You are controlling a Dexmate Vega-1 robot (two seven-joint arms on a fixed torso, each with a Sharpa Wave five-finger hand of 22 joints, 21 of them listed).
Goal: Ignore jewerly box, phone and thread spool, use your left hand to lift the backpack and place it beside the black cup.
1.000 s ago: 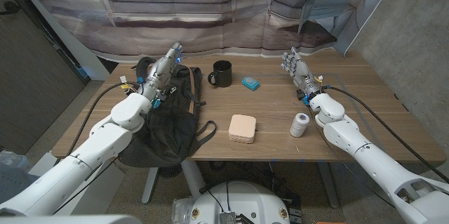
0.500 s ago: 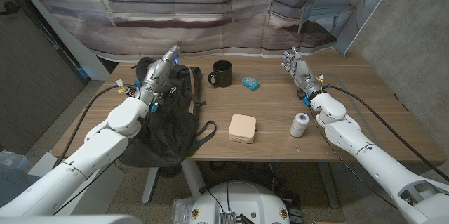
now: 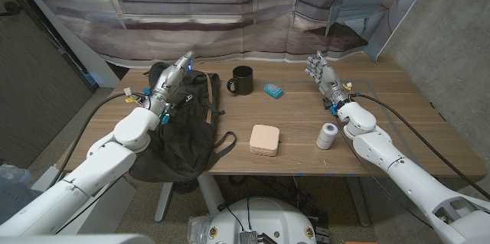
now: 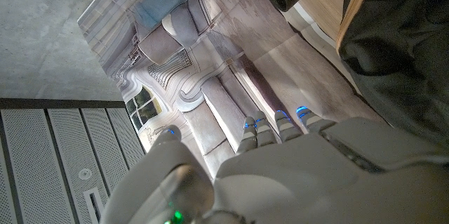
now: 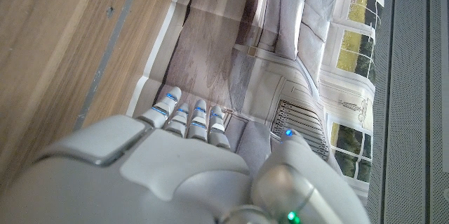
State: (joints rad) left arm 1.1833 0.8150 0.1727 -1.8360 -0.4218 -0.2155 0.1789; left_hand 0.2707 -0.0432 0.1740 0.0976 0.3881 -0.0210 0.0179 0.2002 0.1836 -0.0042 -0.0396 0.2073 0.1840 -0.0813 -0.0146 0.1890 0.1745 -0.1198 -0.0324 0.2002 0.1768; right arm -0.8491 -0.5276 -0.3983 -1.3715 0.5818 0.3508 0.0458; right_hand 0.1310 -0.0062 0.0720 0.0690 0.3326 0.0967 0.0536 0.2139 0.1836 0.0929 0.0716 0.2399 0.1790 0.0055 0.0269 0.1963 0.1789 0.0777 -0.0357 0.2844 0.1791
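Head view shows the black backpack (image 3: 184, 133) draped over the table's (image 3: 398, 122) left front edge, black cup (image 3: 241, 80) just beyond. Left hand (image 3: 170, 83) hovers above its top, fingers straight, holding nothing. Right wrist view shows the right hand's (image 5: 189, 168) fingers straight, empty.

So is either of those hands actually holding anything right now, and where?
No. The left hand hovers over the top of the backpack without gripping it; the right hand is open and holds nothing.
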